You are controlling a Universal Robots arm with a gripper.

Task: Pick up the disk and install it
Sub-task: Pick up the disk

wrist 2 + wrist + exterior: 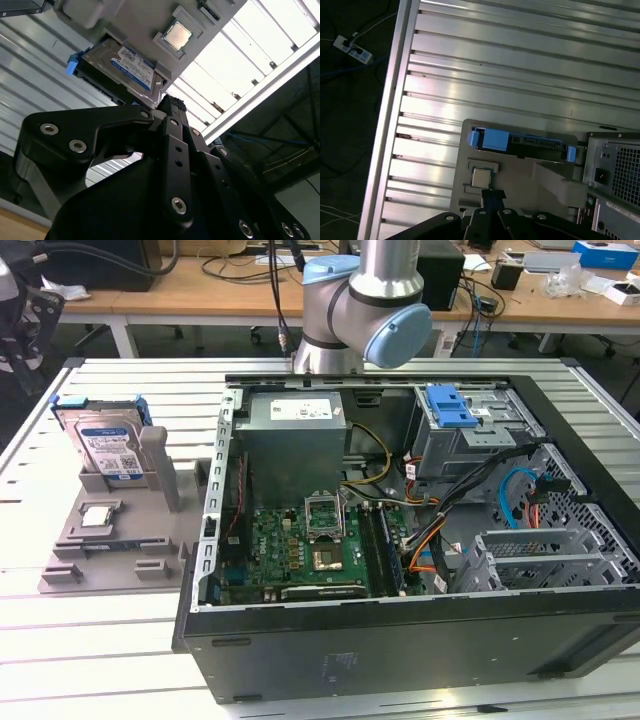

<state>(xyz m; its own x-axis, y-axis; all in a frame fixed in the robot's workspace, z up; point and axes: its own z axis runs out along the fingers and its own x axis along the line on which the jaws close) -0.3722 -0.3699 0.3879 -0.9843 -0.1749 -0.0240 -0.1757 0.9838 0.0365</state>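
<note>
Hanging over the grey holder (130,540) at the exterior view's left end of the counter (100,650), I have my jaws (169,104) pressed together with nothing between them. In the second wrist view their black links run in to a single ribbed tip.

The disk (105,445) is not in my grip. It stands tilted in a slot of the holder, leaning back, with its blue-and-white label facing up and outward and blue plastic rails along its sides. I am above it and apart from it, touching neither the disk nor the holder.

Just beside the disk, on the same holder, a small square silver chip (97,517) lies flat in its own recess. An upright grey post (158,465) rises close to the disk's edge.

The counter is made of ribbed aluminium slats. Beside the holder, toward the exterior view's right, the open computer case (400,650) lies on it, black-walled with its side off. Inside I see the green motherboard (300,545), a grey power supply (295,430) and a metal drive cage (480,445) carrying a blue latch (452,405). Orange, blue and black cables (440,530) loop between them.

My arm (360,300) rises behind the case, a grey tube with pale blue joint caps.
</note>
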